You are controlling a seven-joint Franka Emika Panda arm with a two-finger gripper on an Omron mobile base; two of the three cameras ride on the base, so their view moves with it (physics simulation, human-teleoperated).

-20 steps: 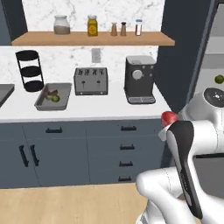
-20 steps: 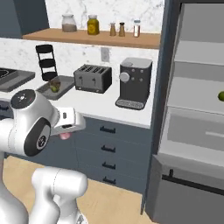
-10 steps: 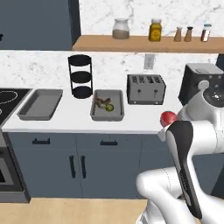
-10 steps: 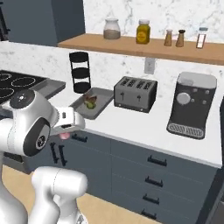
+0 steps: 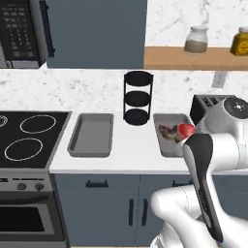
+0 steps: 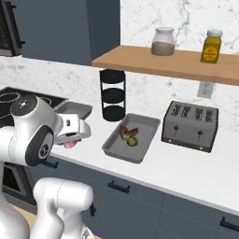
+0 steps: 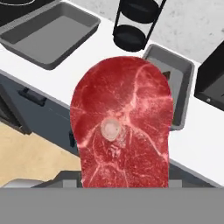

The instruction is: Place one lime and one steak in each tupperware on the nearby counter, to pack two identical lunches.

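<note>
Hand view: red steak (image 7: 124, 124) clamped upright in the pincer (image 7: 124, 183), above the counter (image 7: 78, 74) edge.

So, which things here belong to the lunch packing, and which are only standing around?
For the job:
- red steak in the gripper
- empty tray
- tray holding a lime and a darker steak

Just standing around:
- black rack
- toaster
- stove
- shelf jars

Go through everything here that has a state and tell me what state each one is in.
pincer: shut on the red steak
red steak: held above the counter edge
left tupperware: lidless, empty
right tupperware: lidless, holding a lime and the darker steak
lime: resting in the right tupperware
darker steak: lying beside the lime
</note>
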